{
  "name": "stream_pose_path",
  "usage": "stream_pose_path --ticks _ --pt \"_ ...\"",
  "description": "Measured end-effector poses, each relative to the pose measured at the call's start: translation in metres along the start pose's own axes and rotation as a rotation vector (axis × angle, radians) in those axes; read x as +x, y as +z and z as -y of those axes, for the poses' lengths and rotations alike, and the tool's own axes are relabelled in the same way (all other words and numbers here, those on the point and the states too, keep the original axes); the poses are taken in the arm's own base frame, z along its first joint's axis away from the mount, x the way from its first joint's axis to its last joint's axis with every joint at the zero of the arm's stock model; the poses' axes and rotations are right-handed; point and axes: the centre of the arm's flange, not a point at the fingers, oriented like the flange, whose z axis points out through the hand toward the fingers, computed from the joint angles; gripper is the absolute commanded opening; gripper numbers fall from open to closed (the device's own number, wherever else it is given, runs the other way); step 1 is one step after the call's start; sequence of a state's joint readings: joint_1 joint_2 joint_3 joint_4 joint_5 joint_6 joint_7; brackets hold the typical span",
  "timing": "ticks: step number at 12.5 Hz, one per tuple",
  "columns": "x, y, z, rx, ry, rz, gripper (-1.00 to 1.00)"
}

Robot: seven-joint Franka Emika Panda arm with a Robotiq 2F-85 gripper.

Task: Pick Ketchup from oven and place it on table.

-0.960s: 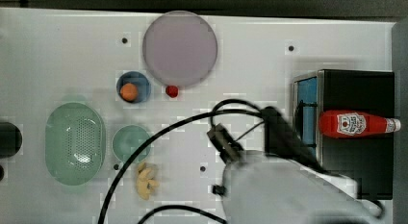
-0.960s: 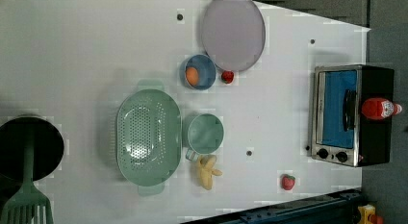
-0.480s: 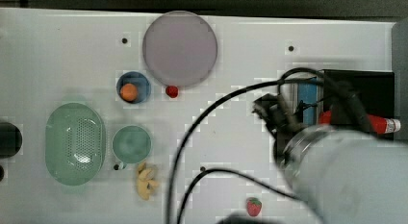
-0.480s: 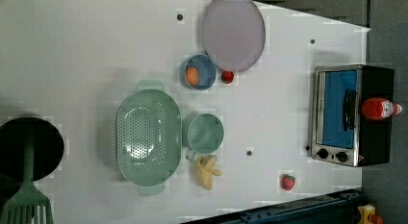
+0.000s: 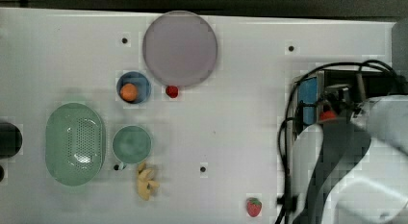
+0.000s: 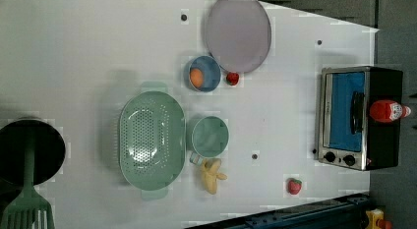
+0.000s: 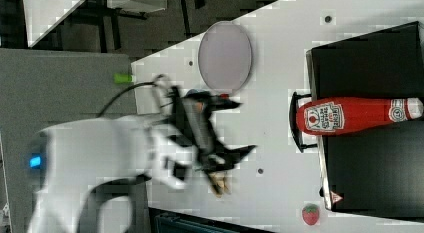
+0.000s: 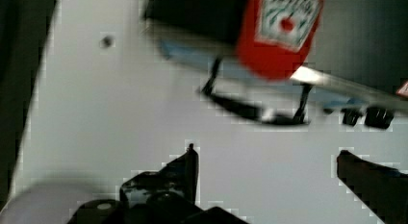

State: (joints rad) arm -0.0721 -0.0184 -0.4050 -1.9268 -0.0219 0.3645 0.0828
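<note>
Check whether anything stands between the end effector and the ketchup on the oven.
Nothing visible does. In the wrist view the open end effector hangs over bare table, with only the oven front and its handle ahead; the ketchup lies on the oven's top, uncovered.

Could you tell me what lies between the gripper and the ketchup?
In the wrist view, bare table and then the oven's door handle separate the open gripper from the ketchup.

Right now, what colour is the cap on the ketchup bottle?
White. The ketchup lies on top of the oven; its cap shows best in the right view.
</note>
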Motion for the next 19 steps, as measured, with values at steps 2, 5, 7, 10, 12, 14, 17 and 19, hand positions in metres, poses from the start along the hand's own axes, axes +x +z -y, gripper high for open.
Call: stream_pose_path --ticks 2,5,7,10,12,14,17,19 --pt "0.036 0.046 -0.015 -0.068 0.071 0.002 1.00" --pt "0.075 0.078 -0.024 -0.083 0.134 -0.048 1.00" --pt "0.093 0.080 -0.023 -0.044 0.177 -0.069 1.00" --pt "0.118 0.093 -0.028 -0.021 0.247 -0.082 1.00" --pt "0.127 0.113 -0.028 -0.010 0.283 -0.073 1.00" --pt "0.117 0.137 -0.031 -0.035 0.289 -0.028 1.00" --pt "0.105 0.147 -0.020 -0.031 0.276 0.001 0.68" --pt "0.102 0.150 -0.014 -0.021 0.280 0.008 0.27"
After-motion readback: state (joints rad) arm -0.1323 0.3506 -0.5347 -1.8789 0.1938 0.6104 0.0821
